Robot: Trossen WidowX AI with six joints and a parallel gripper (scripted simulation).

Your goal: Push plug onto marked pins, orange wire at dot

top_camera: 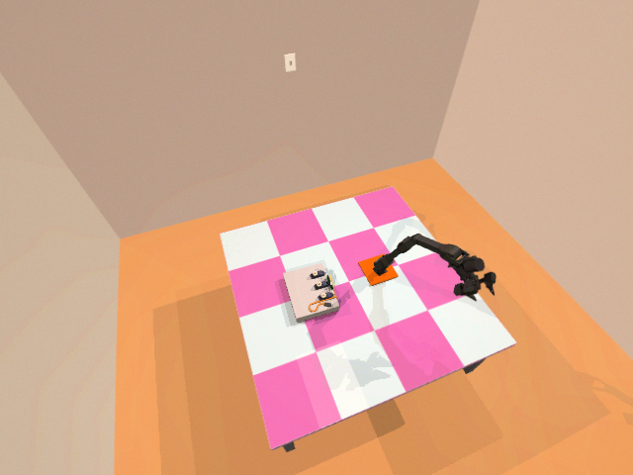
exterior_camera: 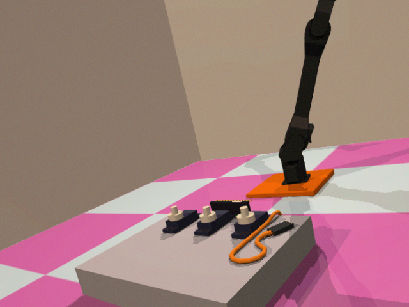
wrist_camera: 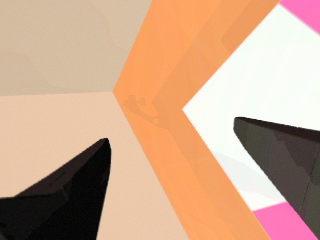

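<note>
A pale grey printed holder [top_camera: 312, 295] [exterior_camera: 195, 261] lies on the checkered table. It carries three dark servo motors [exterior_camera: 211, 220] with cream horns. An orange lead [exterior_camera: 252, 245] loops from the nearest servo and ends in a small black plug [exterior_camera: 280, 226] [top_camera: 326, 304] lying flat on the holder's top near its right edge. A dark pin strip with a yellow-marked band [exterior_camera: 231, 202] sits behind the servos. My gripper [top_camera: 478, 286] hangs over the table's right edge, far from the holder, open and empty. In the wrist view its two fingers stand wide apart over the table's corner and the floor.
The arm's base stands on an orange plate [top_camera: 378, 270] [exterior_camera: 292, 186] right of the holder. The table edge [top_camera: 503, 327] lies well below the gripper. Walls enclose the room; a light switch [top_camera: 290, 62] is on the far wall.
</note>
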